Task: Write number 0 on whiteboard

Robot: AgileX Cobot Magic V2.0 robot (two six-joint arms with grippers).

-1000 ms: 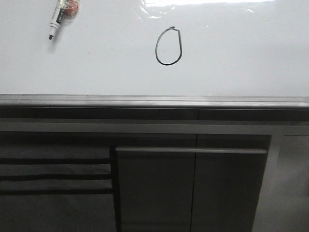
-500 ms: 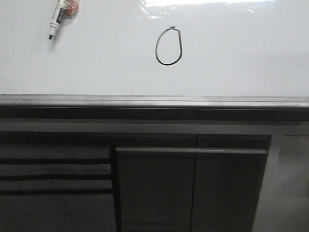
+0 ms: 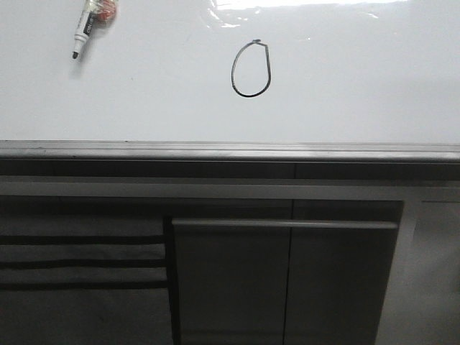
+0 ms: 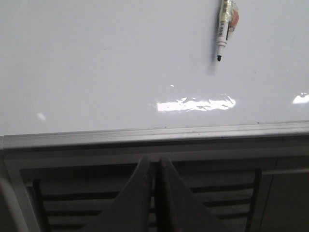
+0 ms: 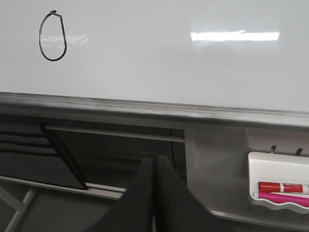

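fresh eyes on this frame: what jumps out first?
The number 0, a thin black oval drawn mid-board on the whiteboard. Next, a marker lying uncapped on the board's upper left, then the red and pink markers in a white tray beside the cabinet, seen only by the right wrist.

Left gripper (image 4: 153,166): dark fingers (image 4: 137,193) pressing together, no gap between tips, holding nothing. Right gripper (image 5: 154,166): fingers (image 5: 169,193) likewise meeting at tips, gripping nothing. Both showing only in own wrist views; neither arm appearing in front view.
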